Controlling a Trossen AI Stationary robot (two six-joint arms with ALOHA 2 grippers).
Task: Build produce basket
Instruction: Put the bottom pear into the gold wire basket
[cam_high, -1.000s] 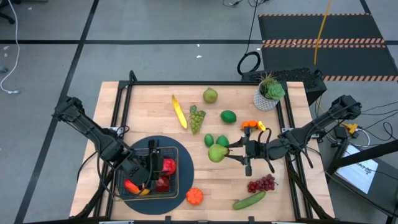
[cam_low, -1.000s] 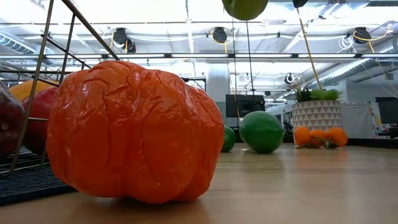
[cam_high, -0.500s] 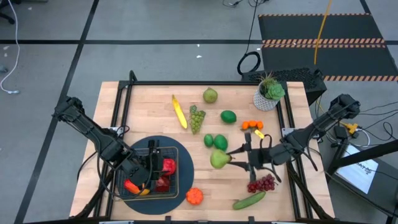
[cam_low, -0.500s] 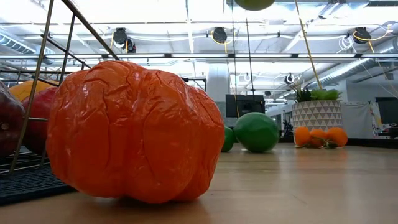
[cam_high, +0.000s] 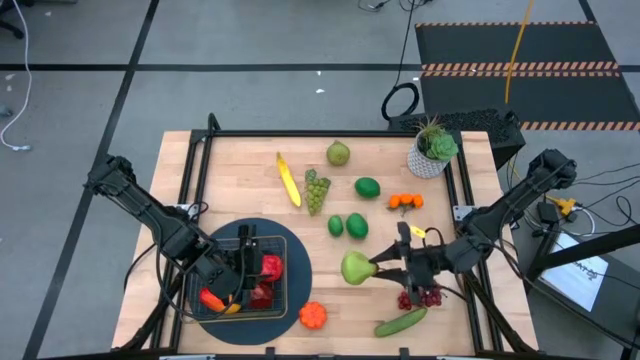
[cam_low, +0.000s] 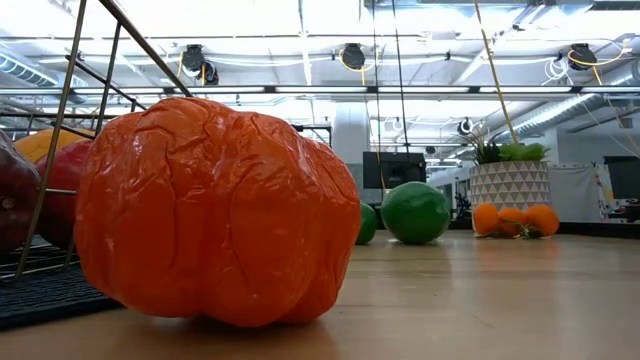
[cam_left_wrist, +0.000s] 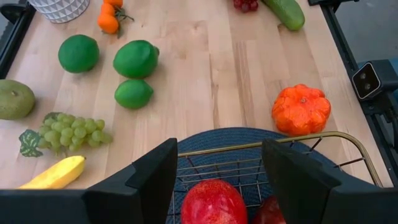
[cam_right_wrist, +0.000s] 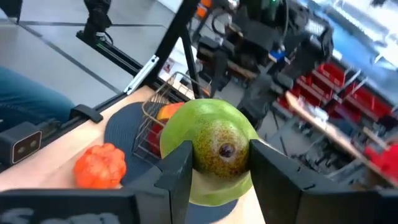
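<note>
Basket (cam_high: 243, 272) holds red apples (cam_high: 268, 267), possibly pepper; right gripper (cam_high: 378, 268) holds pear (cam_high: 355, 267).

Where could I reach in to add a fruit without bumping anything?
Bare wood lies between the banana and the basket, and left of the banana. It is crowded around the limes, grapes and right end effector.

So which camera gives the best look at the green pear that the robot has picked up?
The right wrist view: the green pear fills it, clamped in the right gripper. From the high view it is small; the low and left wrist views miss it.
</note>
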